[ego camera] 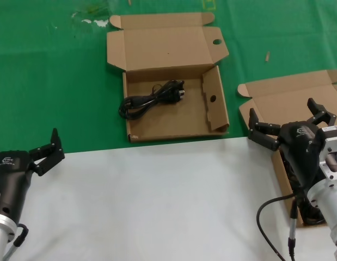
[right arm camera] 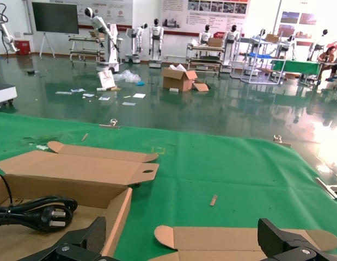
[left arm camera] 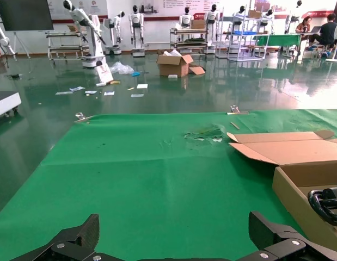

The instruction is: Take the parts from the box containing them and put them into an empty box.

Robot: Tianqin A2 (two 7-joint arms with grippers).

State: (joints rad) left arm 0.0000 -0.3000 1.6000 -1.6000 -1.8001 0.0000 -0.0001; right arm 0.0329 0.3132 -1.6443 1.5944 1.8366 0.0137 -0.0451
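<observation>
Right gripper hovers, fingers spread and empty, above the plain-lidded box; left gripper waits spread wide. One black coiled cable lies in the holed box

1. The holed box lies open-topped; its raised lid stands behind it, and an upright inner flap walls its right end.
2. One coiled cable lies in the rear half of that box; the floor in front of the cable is bare cardboard.
3. Green cloth left of the holed box lies open.
4. The right gripper, fingers spread, hovers over the plain box, right of the holed box, blocking its interior.
</observation>
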